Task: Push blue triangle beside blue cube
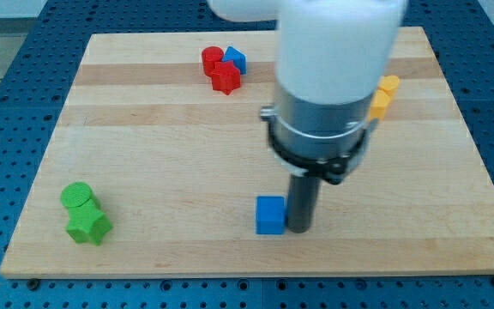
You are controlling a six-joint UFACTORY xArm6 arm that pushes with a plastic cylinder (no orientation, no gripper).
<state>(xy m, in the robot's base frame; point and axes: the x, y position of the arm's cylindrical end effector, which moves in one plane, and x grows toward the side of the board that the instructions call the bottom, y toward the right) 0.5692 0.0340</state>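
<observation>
At about 8 o'clock on the bench, a green round block and a green star-like block are seen touching. They are not needed.

Up at 11 o'clock, the blue triangle is tucked against a red round block and a red star-like block. This is the block to be moved.

Near 6 o'clock, the blue cube is found, well apart from the triangle. The tool (a plain rod, so nothing can be clenched or released) is set with my tip touching or just beside the cube's 3 o'clock side.

At 2 o'clock a yellow block is half hidden.

To do it well, the cube should probably be left alone. The tip should be brought round to 12 o'clock of the triangle, then a slow push toward 6 o'clock is likely best, though the red star-like block would be shoved along.
</observation>
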